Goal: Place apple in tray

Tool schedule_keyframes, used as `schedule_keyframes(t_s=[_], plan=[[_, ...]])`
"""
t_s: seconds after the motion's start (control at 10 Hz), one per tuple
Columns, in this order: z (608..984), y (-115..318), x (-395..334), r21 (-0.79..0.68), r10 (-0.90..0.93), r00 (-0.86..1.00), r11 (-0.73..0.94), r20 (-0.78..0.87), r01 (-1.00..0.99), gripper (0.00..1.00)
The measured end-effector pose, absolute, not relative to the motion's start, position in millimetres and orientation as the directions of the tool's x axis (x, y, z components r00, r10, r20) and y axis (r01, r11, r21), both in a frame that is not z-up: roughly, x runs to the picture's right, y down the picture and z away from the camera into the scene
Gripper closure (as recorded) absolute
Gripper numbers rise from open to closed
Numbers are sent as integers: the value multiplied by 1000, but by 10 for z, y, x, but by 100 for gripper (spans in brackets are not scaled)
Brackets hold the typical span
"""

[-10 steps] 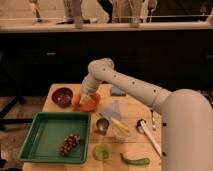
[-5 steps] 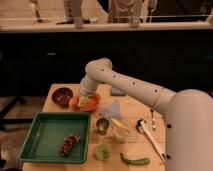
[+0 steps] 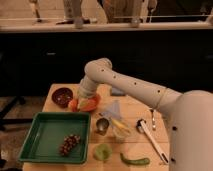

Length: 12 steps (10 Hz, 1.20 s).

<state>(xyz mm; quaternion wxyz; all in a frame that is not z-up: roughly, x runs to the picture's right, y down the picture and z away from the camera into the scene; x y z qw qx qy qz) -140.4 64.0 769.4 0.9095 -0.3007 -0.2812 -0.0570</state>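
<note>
My gripper (image 3: 84, 102) is raised above the orange plate (image 3: 90, 105) and moving off, which sits just beyond the far right corner of the green tray (image 3: 37, 150). My wrist covers the fingers, so I cannot tell how they are set. The apple seems to be the orange-red rounded shape (image 3: 73, 105) at the plate's left edge, touching my wrist. My arm (image 3: 125, 87) reaches in from the right and bends down steeply, which I judge suits carrying the apple from the plate to the tray.

The tray holds a bunch of dark grapes (image 3: 69, 144) near its front right; its left half is free for a drop. Right of the tray stand a small metal cup (image 3: 102, 125) and a clear cup (image 3: 120, 131), so the carry path should stay left of them. A dark bowl (image 3: 62, 96) sits behind the tray, left of the plate.
</note>
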Motion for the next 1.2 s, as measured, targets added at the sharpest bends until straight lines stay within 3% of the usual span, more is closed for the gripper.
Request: schedule_keyframes(t_s=[0.5, 1.2], plan=[[7508, 904, -1460, -512, 16, 811, 783, 585, 354, 100], [7561, 1542, -1761, -560, -7, 773, 685, 635, 466, 100]])
